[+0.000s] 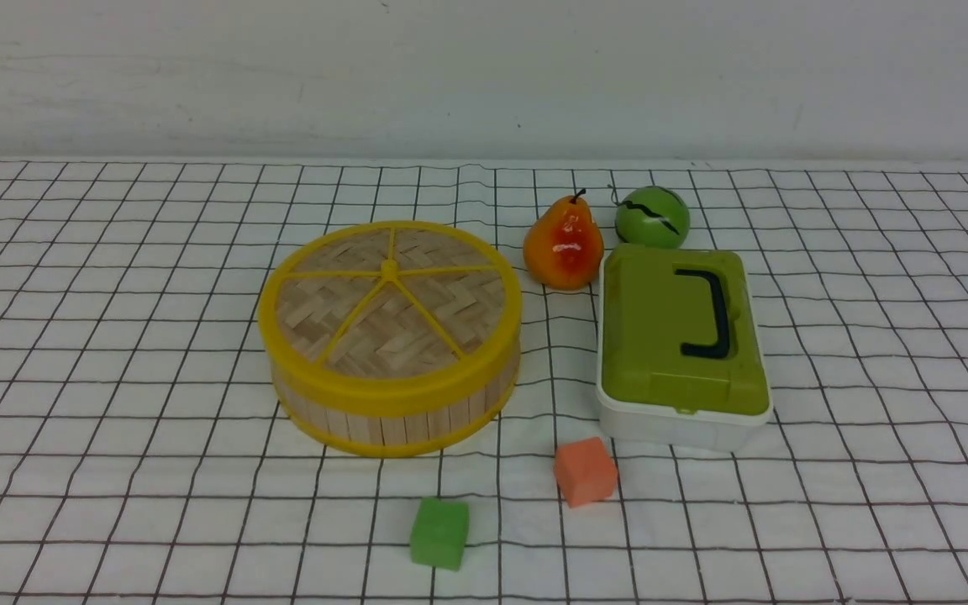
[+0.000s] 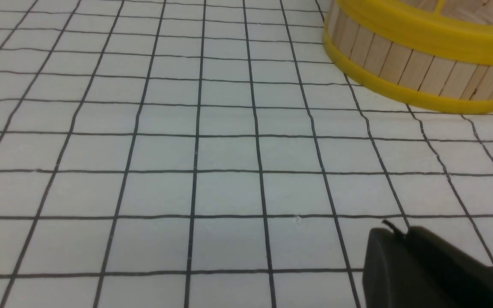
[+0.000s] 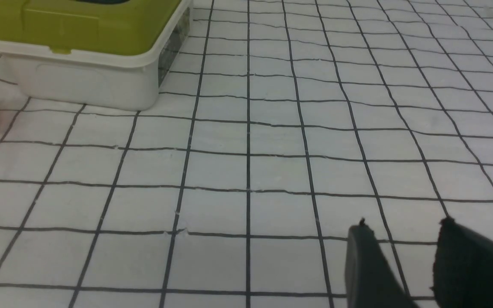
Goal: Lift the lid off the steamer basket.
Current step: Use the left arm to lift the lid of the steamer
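It is looking like a test lab: a toy pear [image 1: 564, 244] and a cube [image 1: 439, 533] are sitting on a gridded cloth [image 1: 114, 378] before a bare wall [image 1: 484, 76].

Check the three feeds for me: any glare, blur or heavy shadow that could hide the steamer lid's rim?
Front view: soft even light, only faint shadows; the lid and steamer basket are sharp, one small glare spot on the pear. Left wrist view: basket wall crisp, left gripper a dark, soft-edged mass. Right wrist view: cloth grid clear, right gripper dark and slightly blurred.

The lid [image 1: 390, 294] hides the inside of the steamer basket [image 1: 391, 413].
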You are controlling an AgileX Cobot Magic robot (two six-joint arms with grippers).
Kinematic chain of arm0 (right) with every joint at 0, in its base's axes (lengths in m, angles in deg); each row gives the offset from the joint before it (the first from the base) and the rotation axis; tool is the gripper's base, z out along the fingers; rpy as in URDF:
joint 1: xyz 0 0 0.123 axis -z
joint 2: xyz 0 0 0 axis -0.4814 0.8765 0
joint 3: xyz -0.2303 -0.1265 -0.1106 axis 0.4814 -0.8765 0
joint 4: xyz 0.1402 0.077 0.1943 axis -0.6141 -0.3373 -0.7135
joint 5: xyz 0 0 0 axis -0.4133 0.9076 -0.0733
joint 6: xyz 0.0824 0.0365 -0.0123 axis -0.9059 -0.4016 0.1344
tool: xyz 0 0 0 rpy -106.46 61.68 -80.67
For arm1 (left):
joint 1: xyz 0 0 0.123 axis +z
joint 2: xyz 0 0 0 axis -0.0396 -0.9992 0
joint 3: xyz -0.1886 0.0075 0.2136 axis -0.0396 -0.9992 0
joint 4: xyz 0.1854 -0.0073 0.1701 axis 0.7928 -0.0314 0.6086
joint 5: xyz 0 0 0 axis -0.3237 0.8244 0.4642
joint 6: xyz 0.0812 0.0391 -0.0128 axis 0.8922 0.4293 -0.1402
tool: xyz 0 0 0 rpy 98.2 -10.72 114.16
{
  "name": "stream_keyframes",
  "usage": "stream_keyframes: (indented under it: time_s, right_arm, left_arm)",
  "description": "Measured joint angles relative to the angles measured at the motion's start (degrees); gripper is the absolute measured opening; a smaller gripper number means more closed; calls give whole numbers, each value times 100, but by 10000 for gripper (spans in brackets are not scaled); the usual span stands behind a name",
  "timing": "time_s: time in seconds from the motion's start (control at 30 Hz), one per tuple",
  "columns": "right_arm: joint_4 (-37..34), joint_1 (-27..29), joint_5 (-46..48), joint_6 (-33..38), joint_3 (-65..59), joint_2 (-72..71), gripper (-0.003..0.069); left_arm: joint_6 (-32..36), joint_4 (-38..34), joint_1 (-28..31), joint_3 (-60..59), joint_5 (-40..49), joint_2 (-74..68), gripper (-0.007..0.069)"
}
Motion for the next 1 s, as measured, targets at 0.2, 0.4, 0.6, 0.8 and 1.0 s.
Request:
stream_keyframes:
  time_s: [0.2, 0.4, 0.6, 0.8, 1.0]
  right_arm:
    - [0, 0, 0, 0, 0, 0, 239]
    - [0, 0, 0, 0, 0, 0, 239]
    - [0, 0, 0, 0, 0, 0, 239]
    - [0, 0, 0, 0, 0, 0, 239]
    - [0, 0, 0, 0, 0, 0, 239]
  left_arm:
    - [0, 0, 0, 0, -5, 0, 45]
    - [0, 0, 0, 0, -11, 0, 56]
    - [0, 0, 0, 0, -14, 0, 62]
    - [0, 0, 0, 0, -14, 0, 71]
    - [0, 0, 0, 0, -17, 0, 72]
